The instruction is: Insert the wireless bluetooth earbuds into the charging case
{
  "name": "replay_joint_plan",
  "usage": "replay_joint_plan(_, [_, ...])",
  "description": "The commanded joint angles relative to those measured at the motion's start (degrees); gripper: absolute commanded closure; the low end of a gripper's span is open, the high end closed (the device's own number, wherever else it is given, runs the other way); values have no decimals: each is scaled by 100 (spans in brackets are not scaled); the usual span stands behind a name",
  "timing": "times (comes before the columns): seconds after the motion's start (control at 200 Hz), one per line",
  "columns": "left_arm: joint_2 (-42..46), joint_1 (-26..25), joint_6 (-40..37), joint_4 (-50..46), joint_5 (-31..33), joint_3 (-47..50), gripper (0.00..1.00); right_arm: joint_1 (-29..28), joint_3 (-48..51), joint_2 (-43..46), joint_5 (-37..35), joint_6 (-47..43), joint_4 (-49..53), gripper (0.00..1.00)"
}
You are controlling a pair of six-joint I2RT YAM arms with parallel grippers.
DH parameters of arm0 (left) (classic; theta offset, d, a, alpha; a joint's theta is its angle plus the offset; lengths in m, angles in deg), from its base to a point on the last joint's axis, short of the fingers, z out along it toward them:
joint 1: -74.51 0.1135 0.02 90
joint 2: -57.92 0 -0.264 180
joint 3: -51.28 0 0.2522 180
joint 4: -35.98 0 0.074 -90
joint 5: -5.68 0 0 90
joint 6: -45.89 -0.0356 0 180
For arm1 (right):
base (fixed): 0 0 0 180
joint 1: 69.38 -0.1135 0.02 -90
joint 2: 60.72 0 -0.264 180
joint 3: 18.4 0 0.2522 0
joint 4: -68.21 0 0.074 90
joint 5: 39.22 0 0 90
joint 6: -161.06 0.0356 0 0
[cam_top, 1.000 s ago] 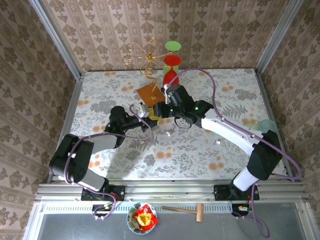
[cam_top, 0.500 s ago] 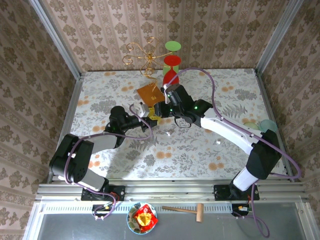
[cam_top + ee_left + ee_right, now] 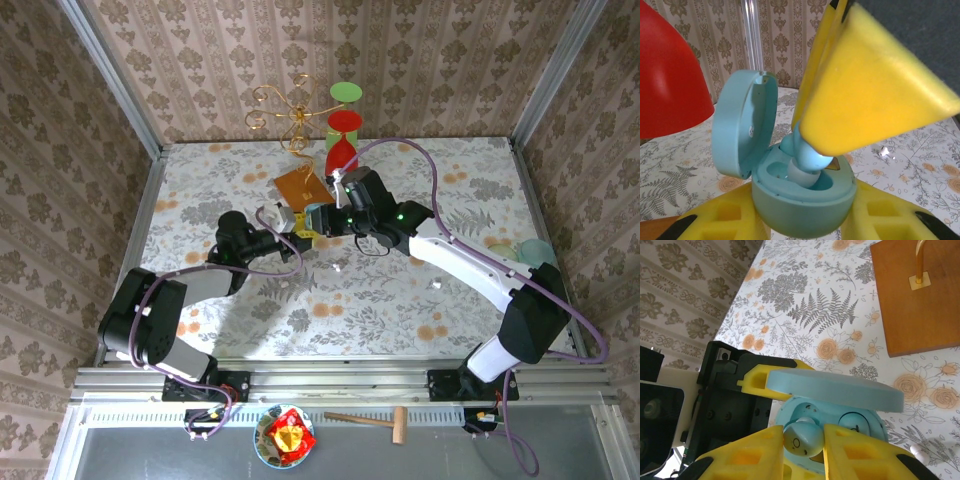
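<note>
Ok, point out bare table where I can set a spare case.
Free: the near strip of table between the arm bases; the far right corner; the far left corner beside the wooden base. Crowded: the middle, where the left gripper holds the open case, the right gripper holds a blue earbud in it, and a white earbud lies close.

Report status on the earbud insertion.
Left claw shut on open light blue plastic charging case. Right claw shut on light blue plastic earbud, tip in socket. Nothing blocking.

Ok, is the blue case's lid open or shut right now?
Open. The lid stands hinged up off the light blue case, sockets exposed, a light blue earbud at one.
</note>
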Motion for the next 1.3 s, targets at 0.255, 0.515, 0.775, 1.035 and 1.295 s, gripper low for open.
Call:
replay_joint_plan(0.255, [166,31,53,176,-133,-31,74,109,-24,77,398,163,-233,77])
replay_joint_plan(0.515, [69,30,49,204,-165,-101,74,206,1,94,683,301,-73,77])
replay_joint_plan(0.775, [2,32,150,420,-181,-76,74,302,138,98,1019,534,-332,77])
replay_joint_plan(1.035, [2,34,126,387,-182,-50,74,353,180,138,1149,663,-372,76])
replay_joint_plan(1.295, [-51,34,136,424,-201,-75,74,426,289,162,1428,852,-554,77])
